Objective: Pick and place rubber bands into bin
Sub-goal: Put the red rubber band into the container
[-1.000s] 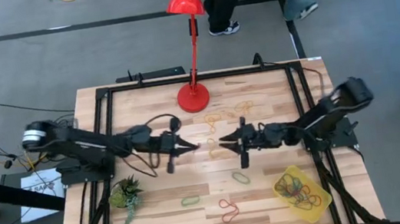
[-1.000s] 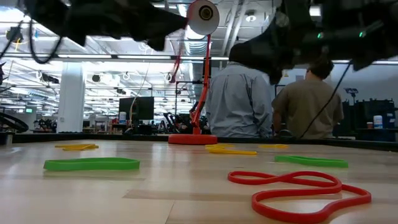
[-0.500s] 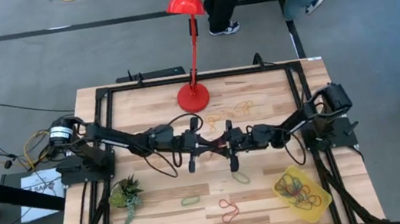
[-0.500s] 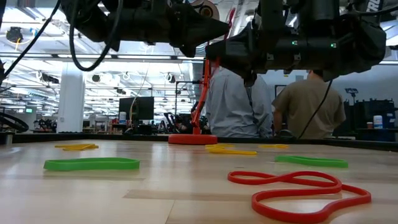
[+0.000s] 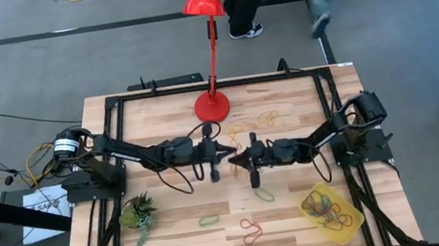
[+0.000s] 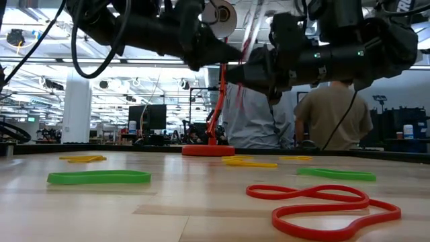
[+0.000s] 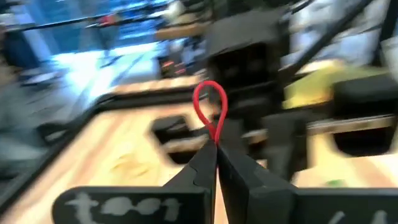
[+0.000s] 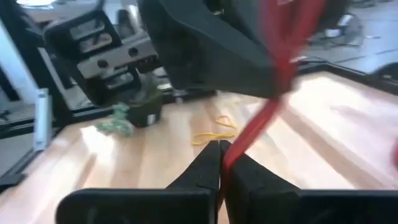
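Observation:
My left gripper (image 5: pixel 225 151) and my right gripper (image 5: pixel 238 158) meet tip to tip above the middle of the table. Both are shut on one red rubber band (image 7: pixel 209 104). In the low view the band (image 6: pixel 246 40) shows as a red streak between the two grippers, well above the wood. The yellow bin (image 5: pixel 330 208) stands at the near right with several bands in it. Loose bands lie on the table: green ones (image 5: pixel 264 194) (image 5: pixel 209 220), a red one (image 5: pixel 252 231), and yellow and orange ones (image 5: pixel 253 122) near the lamp base. My left gripper pinches one end of the red band (image 7: pixel 214 133) between its two fingertips, coming level from the table's left. The band's loop stands out past the fingertips, clear of the table. My right gripper pinches the band's other end (image 8: pixel 235 152) at its fingertips, coming level from the table's right. The band runs straight from there to the left gripper's fingers (image 8: pixel 249 62), clear of the table.
A red lamp stands with its round base (image 5: pixel 212 107) at the far middle of the table. A small green plant (image 5: pixel 139 212) sits at the near left. People stand beyond the far edge (image 6: pixel 259 107).
Both grippers have gone toward each other and met over the middle of the table, the left one toward the right edge and the right one toward the left edge. The red band now runs between their tips.

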Action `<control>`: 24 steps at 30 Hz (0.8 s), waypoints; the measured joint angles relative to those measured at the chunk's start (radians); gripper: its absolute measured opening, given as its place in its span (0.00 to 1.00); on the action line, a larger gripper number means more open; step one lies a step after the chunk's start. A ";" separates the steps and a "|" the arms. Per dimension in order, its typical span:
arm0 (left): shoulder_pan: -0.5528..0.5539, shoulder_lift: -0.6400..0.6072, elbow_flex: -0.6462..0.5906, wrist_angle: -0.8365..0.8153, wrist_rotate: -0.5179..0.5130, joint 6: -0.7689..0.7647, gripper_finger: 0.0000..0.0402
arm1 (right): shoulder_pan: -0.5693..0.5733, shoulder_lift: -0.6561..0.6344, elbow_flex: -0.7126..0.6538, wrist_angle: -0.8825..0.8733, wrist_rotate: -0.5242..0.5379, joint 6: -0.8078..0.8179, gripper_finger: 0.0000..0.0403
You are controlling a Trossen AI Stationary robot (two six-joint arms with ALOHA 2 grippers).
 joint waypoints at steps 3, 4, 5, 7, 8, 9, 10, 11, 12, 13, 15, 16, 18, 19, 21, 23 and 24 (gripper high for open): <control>0.001 0.000 0.000 -0.081 -0.086 0.026 0.00 | -0.001 0.000 0.000 -0.014 0.031 0.010 0.01; 0.001 0.000 0.000 -0.113 -0.096 0.026 0.00 | 0.000 0.000 0.000 -0.017 0.042 0.017 0.00; 0.000 0.000 0.000 -0.139 -0.096 0.025 0.00 | 0.000 0.000 0.000 -0.021 0.057 0.020 0.00; 0.000 0.000 0.000 -0.180 -0.091 0.014 0.00 | -0.001 0.000 0.000 -0.025 0.077 0.020 0.00; 0.000 0.000 0.000 -0.197 -0.088 0.011 0.00 | -0.001 0.000 0.000 -0.031 0.083 0.020 0.00; 0.000 0.000 0.000 -0.213 -0.087 0.011 0.01 | -0.001 0.000 0.000 -0.038 0.084 0.020 0.00; 0.000 0.000 0.000 -0.225 -0.087 0.011 0.02 | -0.001 0.000 0.000 -0.046 0.084 0.020 0.00; -0.001 0.000 0.000 -0.236 -0.088 0.011 0.03 | -0.001 0.000 0.000 -0.051 0.084 0.021 0.00; -0.001 0.000 0.000 -0.246 -0.088 0.011 0.05 | -0.001 0.000 0.000 -0.051 0.084 0.023 0.00; -0.001 0.000 0.000 -0.254 -0.088 0.011 0.07 | -0.001 0.000 0.000 -0.050 0.084 0.028 0.00; -0.001 0.000 0.000 -0.262 -0.088 0.010 0.12 | -0.005 0.000 0.000 -0.051 0.084 0.046 0.00; -0.001 0.000 0.000 -0.264 -0.088 0.009 0.14 | -0.007 0.000 0.000 -0.053 0.084 0.053 0.00; -0.001 0.000 0.000 -0.266 -0.096 0.008 0.20 | -0.009 0.000 0.000 -0.064 0.084 0.064 0.00; -0.001 0.000 0.000 -0.267 -0.101 0.008 0.23 | -0.011 0.000 0.000 -0.071 0.085 0.070 0.00; 0.000 0.000 0.000 -0.272 -0.114 0.008 0.27 | -0.013 0.000 0.000 -0.089 0.087 0.085 0.00; -0.001 0.000 0.000 -0.289 -0.132 0.001 0.30 | -0.013 0.000 0.000 -0.093 0.105 0.122 0.00; -0.001 0.000 0.000 -0.305 -0.145 -0.005 0.32 | -0.013 -0.006 0.000 -0.094 0.110 0.131 0.00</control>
